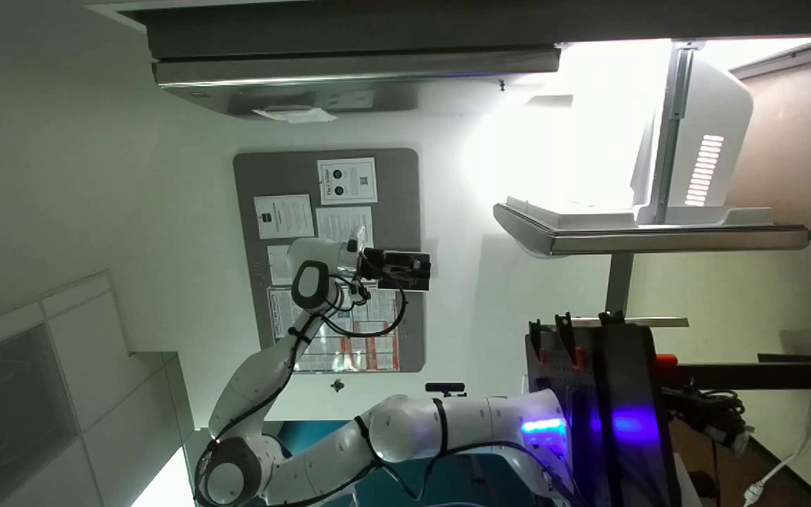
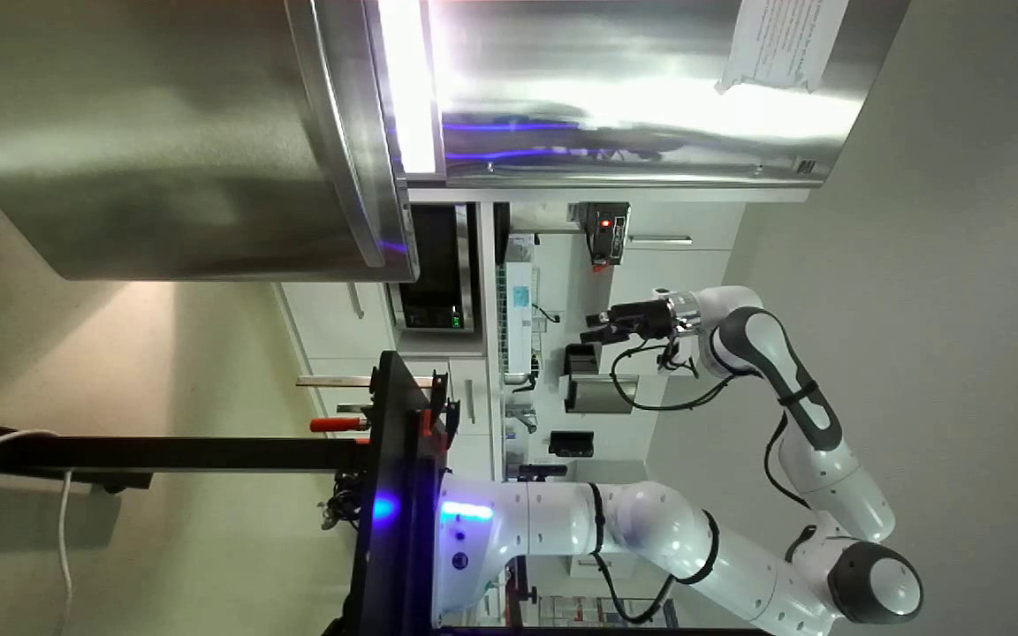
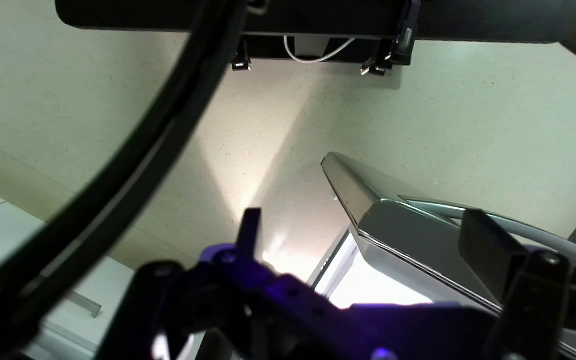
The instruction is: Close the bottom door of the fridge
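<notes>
The exterior pictures stand on their side. The fridge (image 1: 349,28) shows a brightly lit white interior (image 1: 595,127). Its bottom door stands open, pulled away from the body: a thin slab seen edge-on (image 1: 680,243) in an exterior view, a broad metallic panel with a bar handle (image 2: 164,150) in an exterior view. White walls and a rail join its inner face. In the wrist view the door's edge (image 3: 418,245) shows beyond and between the fingers. My gripper (image 1: 428,274), also in an exterior view (image 2: 593,328) and the wrist view (image 3: 363,217), is open, empty and apart from the door, higher than it.
The fridge's upper door (image 2: 615,115) looks shut and bears a taped paper. The black robot table (image 1: 595,415) with clamps stands in front of the bottom door; it also shows in the wrist view (image 3: 318,17). A grey board (image 1: 405,176) hangs behind. A microwave (image 2: 434,256) is beside the fridge.
</notes>
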You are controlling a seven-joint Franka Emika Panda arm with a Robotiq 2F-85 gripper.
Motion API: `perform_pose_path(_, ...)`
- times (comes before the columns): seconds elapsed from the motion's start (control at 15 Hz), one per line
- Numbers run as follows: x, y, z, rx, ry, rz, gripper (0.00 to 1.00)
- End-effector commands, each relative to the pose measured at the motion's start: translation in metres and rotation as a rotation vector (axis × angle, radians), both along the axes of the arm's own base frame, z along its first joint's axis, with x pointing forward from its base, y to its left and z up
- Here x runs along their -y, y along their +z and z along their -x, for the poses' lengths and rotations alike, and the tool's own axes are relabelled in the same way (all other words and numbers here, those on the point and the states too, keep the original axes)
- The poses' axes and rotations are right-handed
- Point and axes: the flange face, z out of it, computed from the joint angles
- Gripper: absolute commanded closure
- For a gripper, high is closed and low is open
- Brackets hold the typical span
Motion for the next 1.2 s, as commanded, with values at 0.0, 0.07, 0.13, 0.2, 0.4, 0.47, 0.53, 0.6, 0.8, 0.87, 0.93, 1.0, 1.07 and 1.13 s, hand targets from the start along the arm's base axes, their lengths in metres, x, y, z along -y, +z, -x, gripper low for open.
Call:
perform_pose_path(0.0, 0.000, 0.000, 0.000, -0.001, 0.000, 0.000, 0.00)
perform_pose_path(0.07, 0.000, 0.000, 0.000, -0.001, 0.000, 0.000, 0.00)
perform_pose_path(0.13, 0.000, 0.000, 0.000, -0.001, 0.000, 0.000, 0.00)
perform_pose_path(0.2, 0.000, 0.000, 0.000, -0.001, 0.000, 0.000, 0.00)
perform_pose_path(0.4, 0.000, 0.000, 0.000, -0.001, 0.000, 0.000, 0.00)
perform_pose_path(0.47, 0.000, 0.000, 0.000, -0.001, 0.000, 0.000, 0.00)
perform_pose_path(0.53, 0.000, 0.000, 0.000, -0.001, 0.000, 0.000, 0.00)
perform_pose_path(0.6, 0.000, 0.000, 0.000, -0.001, 0.000, 0.000, 0.00)
perform_pose_path(0.8, -0.005, 0.000, -0.006, -0.003, 0.041, 0.026, 0.00)
perform_pose_path(0.87, -0.009, -0.003, -0.009, -0.011, 0.069, 0.040, 0.00)
perform_pose_path(0.93, -0.019, -0.005, -0.014, -0.015, 0.117, 0.067, 0.00)
perform_pose_path(1.0, -0.027, -0.007, -0.018, -0.020, 0.170, 0.090, 0.00)
perform_pose_path(1.07, -0.040, -0.007, -0.023, -0.024, 0.226, 0.119, 0.00)
perform_pose_path(1.13, -0.050, -0.009, -0.027, -0.029, 0.277, 0.139, 0.00)
